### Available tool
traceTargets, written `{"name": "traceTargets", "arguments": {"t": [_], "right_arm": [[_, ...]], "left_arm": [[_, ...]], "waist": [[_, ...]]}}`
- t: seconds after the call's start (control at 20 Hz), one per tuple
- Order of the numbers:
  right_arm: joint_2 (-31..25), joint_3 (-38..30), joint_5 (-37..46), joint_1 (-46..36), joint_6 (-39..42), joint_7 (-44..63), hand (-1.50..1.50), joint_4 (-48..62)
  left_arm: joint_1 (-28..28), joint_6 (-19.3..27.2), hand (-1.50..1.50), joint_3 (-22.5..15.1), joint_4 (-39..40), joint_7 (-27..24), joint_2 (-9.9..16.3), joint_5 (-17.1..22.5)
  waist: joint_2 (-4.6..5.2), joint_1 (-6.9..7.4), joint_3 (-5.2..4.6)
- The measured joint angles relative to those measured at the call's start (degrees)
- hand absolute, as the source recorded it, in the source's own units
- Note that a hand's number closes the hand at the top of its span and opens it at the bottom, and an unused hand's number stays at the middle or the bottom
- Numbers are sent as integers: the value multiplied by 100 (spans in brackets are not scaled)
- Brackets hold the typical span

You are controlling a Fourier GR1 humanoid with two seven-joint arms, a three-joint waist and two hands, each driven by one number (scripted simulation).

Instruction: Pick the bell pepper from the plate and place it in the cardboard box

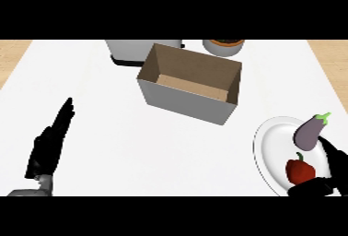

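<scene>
A red bell pepper [299,170] lies on the white plate [270,147] at the lower right, beside a purple eggplant [310,131] resting on the plate's upper edge. My right hand [332,171] sits at the right edge, its fingers and thumb curved around the pepper's right and lower sides; whether they touch it is unclear. The open cardboard box [192,83] stands at the upper middle, with nothing visible inside. My left hand [51,143] rests at the lower left with straight fingers pointing up, holding nothing.
A grey appliance [136,51] stands behind the box at the back. A round container [223,46] with a dark orange top sits to its right. The white counter [102,120] spreads between my left hand and the box.
</scene>
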Motion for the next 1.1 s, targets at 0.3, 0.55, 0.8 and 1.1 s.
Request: {"name": "traceTargets", "arguments": {"t": [0.3,0.55,0.8,1.1], "right_arm": [[220,-268,244,221,230,-198,-150,-81],[532,-398,519,100,302,-389,-150,210],[810,-583,776,115,397,-600,-150,333],[1131,-711,1062,31,475,-777,-150,592]], "left_arm": [[122,-145,0,144,-159,15,-109,-134],[88,-231,0,195,-320,188,-239,-241],[69,-317,0,292,-298,175,-370,-372],[30,-463,0,436,-216,128,-447,-455]], "waist": [[-3,-6,0],[-1,-2,2],[-1,-5,2],[0,-1,1]]}}
